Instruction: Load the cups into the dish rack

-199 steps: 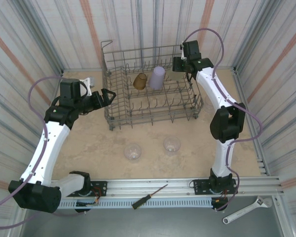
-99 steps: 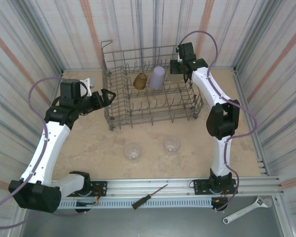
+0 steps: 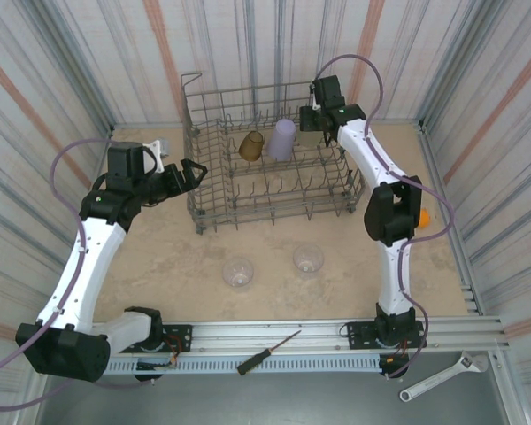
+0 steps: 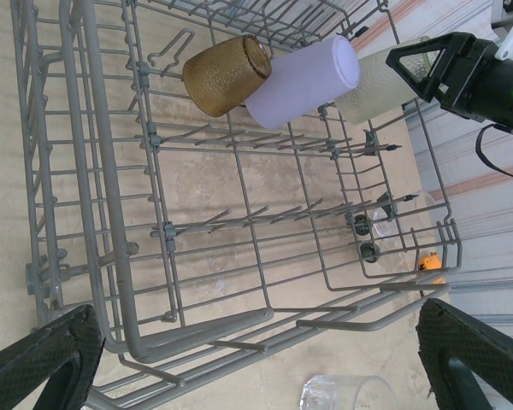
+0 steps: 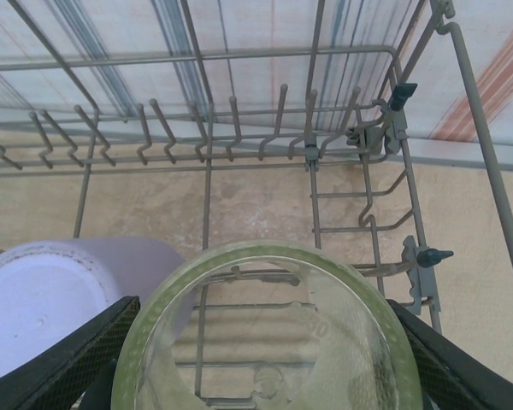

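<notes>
A grey wire dish rack (image 3: 274,211) stands at the middle of the sandy worktop (image 3: 159,257), toward its far edge. In the rack's far row an amber cup (image 3: 251,145) and a lilac cup (image 3: 282,139) rest side by side, not quite touching. The right pincer (image 3: 312,133) hangs over the rack's far right corner, pinching a yellow-green cup (image 5: 265,333) just beside the lilac one. The left pincer (image 3: 193,173) is spread wide at the rack's left side, holding nothing. A clear cup (image 3: 239,271) and a second clear cup (image 3: 308,258) stand on the worktop between the rack and the near edge.
</notes>
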Controlling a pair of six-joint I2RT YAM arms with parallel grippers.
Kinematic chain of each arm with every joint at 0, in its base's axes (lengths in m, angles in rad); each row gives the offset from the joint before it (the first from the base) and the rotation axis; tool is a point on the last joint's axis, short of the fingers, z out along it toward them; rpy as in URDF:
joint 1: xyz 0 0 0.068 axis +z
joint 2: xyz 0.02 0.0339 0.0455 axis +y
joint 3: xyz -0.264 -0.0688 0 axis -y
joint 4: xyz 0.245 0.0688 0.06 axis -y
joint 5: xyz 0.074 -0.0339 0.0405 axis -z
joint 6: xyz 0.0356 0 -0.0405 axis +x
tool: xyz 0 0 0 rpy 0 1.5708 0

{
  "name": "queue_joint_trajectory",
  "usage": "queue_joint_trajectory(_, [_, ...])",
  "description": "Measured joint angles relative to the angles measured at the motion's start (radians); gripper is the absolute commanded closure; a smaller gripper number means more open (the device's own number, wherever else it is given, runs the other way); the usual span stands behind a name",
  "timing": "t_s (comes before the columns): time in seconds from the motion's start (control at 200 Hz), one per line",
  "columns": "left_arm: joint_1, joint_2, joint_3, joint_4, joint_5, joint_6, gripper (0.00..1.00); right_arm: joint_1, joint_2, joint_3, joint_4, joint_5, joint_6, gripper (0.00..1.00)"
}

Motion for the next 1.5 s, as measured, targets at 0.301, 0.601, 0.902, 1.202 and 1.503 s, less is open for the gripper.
queue_joint_trajectory(0.301, [0.007, 0.001, 0.000, 0.000, 0.000, 0.000, 0.01, 0.003, 0.095, 0.098, -0.021, 0.040, -0.040, 0.61])
queue_joint_trajectory(0.601, [0.007, 0.013, 0.000, 0.000, 0.001, 0.000, 0.02, 0.007, 0.133, 0.105, -0.036, 0.043, -0.051, 0.61])
queue_joint_trajectory(0.902, [0.007, 0.014, 0.000, 0.000, 0.000, 0.000, 0.02, 0.008, 0.155, 0.108, -0.034, 0.026, -0.045, 0.61])
queue_joint_trajectory(1.202, [0.007, 0.014, 0.000, 0.000, 0.000, 0.000, 0.01, -0.005, 0.177, 0.108, -0.029, -0.003, -0.017, 0.53])
queue_joint_trajectory(1.503, [0.007, 0.014, 0.000, 0.000, 0.000, -0.001, 0.01, -0.033, 0.166, 0.091, -0.013, -0.065, 0.039, 0.34])
